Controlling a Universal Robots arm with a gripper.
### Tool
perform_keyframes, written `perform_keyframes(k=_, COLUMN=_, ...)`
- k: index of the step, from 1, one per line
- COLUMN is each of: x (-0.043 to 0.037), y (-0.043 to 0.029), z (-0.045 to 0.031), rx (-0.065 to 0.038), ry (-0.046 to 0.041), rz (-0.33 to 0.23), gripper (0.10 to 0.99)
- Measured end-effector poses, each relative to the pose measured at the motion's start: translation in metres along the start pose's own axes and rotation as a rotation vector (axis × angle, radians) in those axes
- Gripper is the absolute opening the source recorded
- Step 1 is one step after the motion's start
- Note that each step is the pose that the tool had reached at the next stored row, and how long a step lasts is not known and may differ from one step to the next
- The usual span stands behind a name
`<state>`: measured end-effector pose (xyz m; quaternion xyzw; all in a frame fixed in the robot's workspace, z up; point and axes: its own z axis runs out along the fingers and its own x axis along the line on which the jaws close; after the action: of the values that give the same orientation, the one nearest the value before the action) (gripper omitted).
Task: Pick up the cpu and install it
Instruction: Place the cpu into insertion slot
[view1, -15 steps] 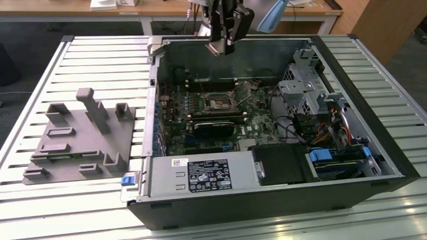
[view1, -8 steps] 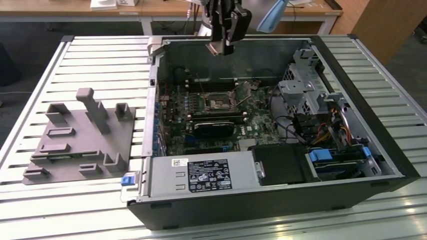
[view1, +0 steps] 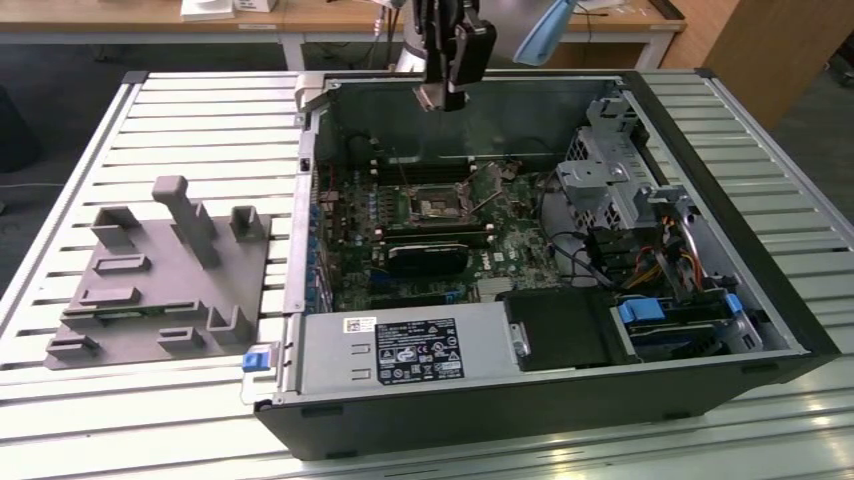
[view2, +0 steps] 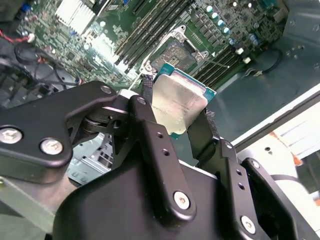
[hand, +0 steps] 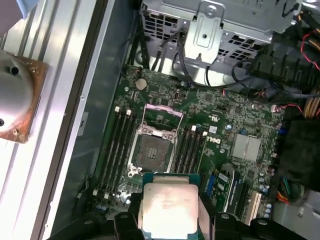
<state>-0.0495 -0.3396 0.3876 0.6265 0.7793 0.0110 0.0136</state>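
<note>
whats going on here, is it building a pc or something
A single robot arm is partway through fitting a processor. Its gripper is closed on the cpu, pinching the chip by its edges and holding it in the air over the open computer case. On the motherboard below, the socket looks empty, with its metal frame flipped open. The chip is not seated yet. A grey tray sits beside the case on the exterior view's left.
</note>
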Motion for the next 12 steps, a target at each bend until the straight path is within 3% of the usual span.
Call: perform_keyframes(k=12, x=0.0002, y=0.0, z=0.001, rx=0.001, ry=-0.006, rz=0.163, gripper=0.529)
